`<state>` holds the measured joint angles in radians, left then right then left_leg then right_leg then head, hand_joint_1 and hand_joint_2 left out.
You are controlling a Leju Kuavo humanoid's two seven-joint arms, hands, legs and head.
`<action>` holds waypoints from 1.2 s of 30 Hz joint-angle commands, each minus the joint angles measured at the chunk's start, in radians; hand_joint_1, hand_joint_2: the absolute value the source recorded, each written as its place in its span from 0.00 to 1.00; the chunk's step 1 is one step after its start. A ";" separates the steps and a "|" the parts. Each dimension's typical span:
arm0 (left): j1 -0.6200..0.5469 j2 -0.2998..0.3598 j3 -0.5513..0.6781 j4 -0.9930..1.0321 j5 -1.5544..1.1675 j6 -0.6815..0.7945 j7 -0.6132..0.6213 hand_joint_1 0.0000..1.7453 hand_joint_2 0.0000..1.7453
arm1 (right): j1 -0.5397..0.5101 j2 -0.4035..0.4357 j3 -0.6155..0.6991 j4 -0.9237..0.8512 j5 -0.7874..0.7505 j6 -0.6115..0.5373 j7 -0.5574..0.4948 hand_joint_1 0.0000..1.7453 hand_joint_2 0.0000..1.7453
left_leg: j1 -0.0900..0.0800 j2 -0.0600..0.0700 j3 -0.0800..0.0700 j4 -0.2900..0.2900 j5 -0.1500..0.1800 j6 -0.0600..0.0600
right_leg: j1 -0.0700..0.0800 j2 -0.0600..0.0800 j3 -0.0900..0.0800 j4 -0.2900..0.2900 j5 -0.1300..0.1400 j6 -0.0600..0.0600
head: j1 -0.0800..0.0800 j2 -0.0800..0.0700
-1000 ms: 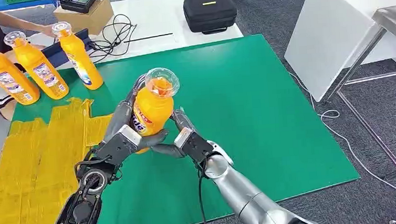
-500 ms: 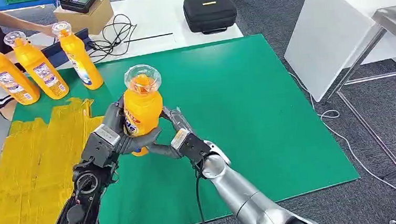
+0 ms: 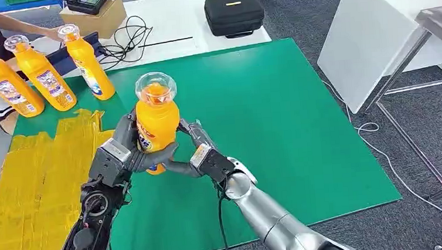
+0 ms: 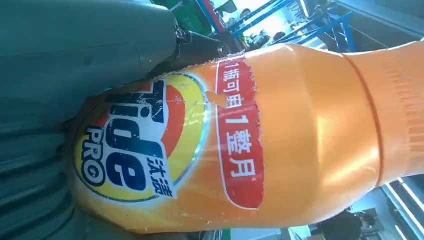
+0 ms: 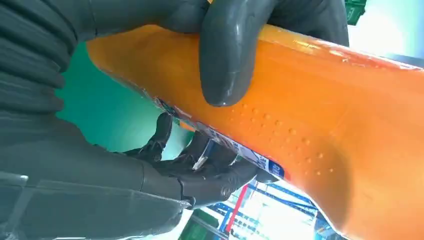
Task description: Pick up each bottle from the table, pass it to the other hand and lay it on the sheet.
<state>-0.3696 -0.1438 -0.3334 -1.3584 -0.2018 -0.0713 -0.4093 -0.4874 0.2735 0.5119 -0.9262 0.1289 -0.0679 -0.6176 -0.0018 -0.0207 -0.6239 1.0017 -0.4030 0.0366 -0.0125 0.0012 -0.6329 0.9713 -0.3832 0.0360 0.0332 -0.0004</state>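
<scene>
- The left hand (image 3: 128,157) wraps the lower body of an orange bottle (image 3: 157,125), fingers curled around its label side; the left wrist view shows the label (image 4: 145,145) close against that hand's grey cover
- The right hand (image 3: 199,156) also has fingers on the bottle: in the right wrist view a dark finger (image 5: 227,55) presses across the orange body (image 5: 325,110), so both hands hold it at once
- The bottle stands roughly upright, clear cap (image 3: 155,86) on top, lifted above the green mat (image 3: 275,97) between the two hands
- Judged from this, the handover is in mid-exchange: the pick-up is done, and neither hand has let go yet
- The yellow sheet (image 3: 29,185) lies to the left of the mat, and no bottle lies on the part seen from the head view
- Three more orange bottles (image 3: 41,73) stand upright in a row at the far left edge of the table, near a person's arm (image 3: 20,24)
- What seems left: one hand releasing, laying this bottle on the sheet, then the three standing ones
</scene>
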 commanded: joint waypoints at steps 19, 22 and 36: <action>0.011 0.053 0.251 -0.049 -0.106 0.245 -0.015 1.00 1.00 | 0.278 -0.231 -0.064 -0.701 0.072 -0.104 0.009 0.00 1.00 | 0.001 0.000 0.005 0.000 -0.004 -0.002 | 0.001 -0.002 0.006 0.000 -0.004 -0.001 | 0.000 0.000; 0.014 0.053 0.254 -0.053 -0.105 0.245 -0.014 1.00 1.00 | 0.290 -0.237 -0.069 -0.717 0.068 -0.100 0.007 0.00 1.00 | 0.000 0.000 0.003 0.000 -0.002 -0.002 | 0.000 -0.001 0.003 -0.001 -0.002 -0.001 | 0.000 0.000; -0.001 0.078 0.219 -0.027 -0.366 0.398 0.027 1.00 1.00 | 0.342 -0.261 -0.108 -0.790 -0.011 -0.059 -0.003 0.00 1.00 | 0.000 0.001 0.002 0.000 -0.002 -0.002 | 0.000 -0.001 0.002 0.000 -0.002 -0.001 | 0.000 0.000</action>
<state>-0.3363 -0.0908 -0.1118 -1.4302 -0.5661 0.3250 -0.3864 -0.1408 0.0477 0.4242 -1.6999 0.1221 -0.1270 -0.6176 -0.0017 -0.0205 -0.6243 1.0016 -0.4040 0.0355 -0.0123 0.0013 -0.6338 0.9710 -0.3837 0.0357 0.0332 -0.0004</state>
